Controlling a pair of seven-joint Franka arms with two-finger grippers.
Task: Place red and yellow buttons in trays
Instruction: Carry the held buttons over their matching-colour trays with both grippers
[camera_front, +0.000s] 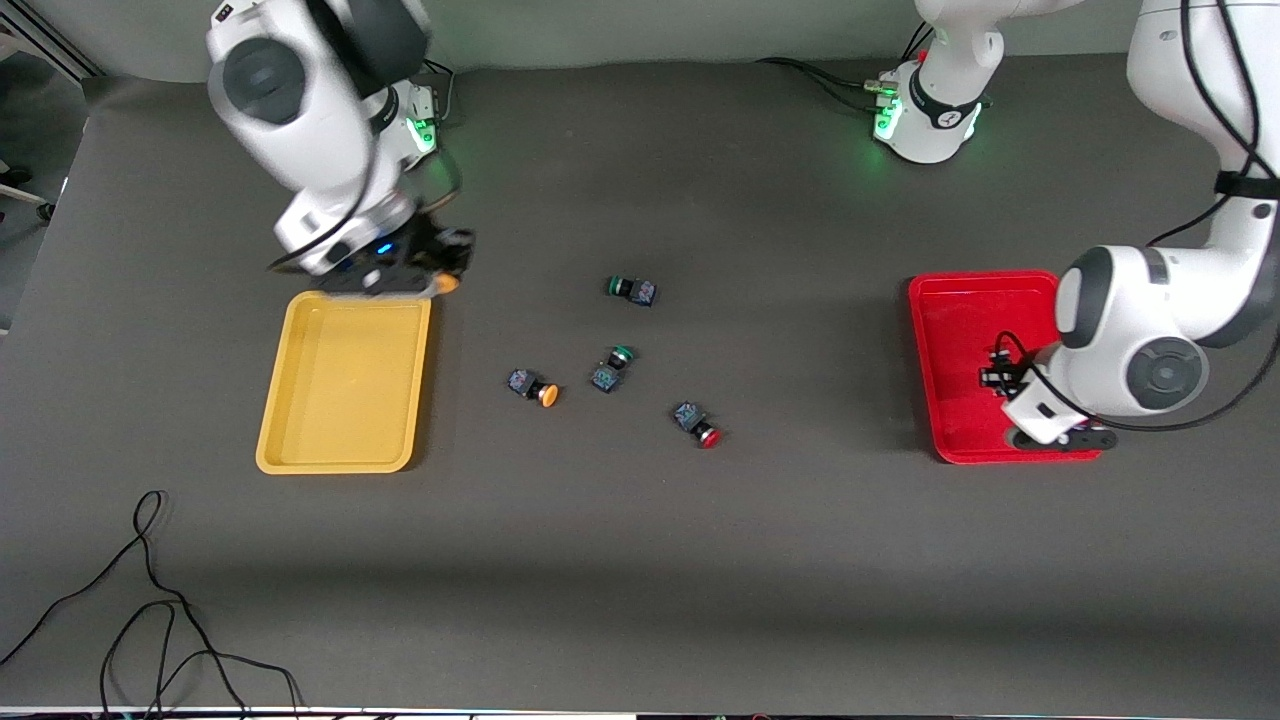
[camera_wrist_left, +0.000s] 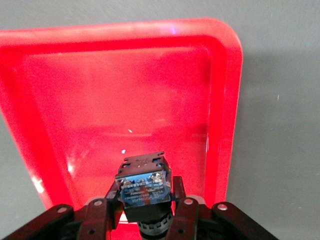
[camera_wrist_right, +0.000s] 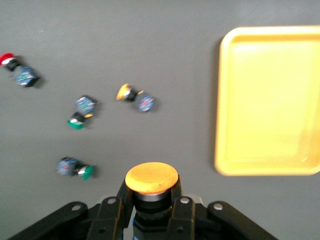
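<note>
My right gripper (camera_front: 440, 283) is shut on a yellow button (camera_wrist_right: 151, 179) and holds it over the table beside the yellow tray (camera_front: 340, 400), at the tray's corner nearest the right arm's base. The tray (camera_wrist_right: 270, 100) has nothing in it. My left gripper (camera_front: 998, 377) is over the red tray (camera_front: 960, 320) and is shut on a dark-bodied button (camera_wrist_left: 144, 186) whose cap is hidden. The red tray (camera_wrist_left: 125, 90) shows nothing lying in it. A loose yellow button (camera_front: 535, 388) and a loose red button (camera_front: 698, 423) lie on the table between the trays.
Two green-capped buttons (camera_front: 630, 289) (camera_front: 612, 368) lie among the loose ones mid-table. A black cable (camera_front: 150, 600) loops on the table near the front camera at the right arm's end. The table is dark grey.
</note>
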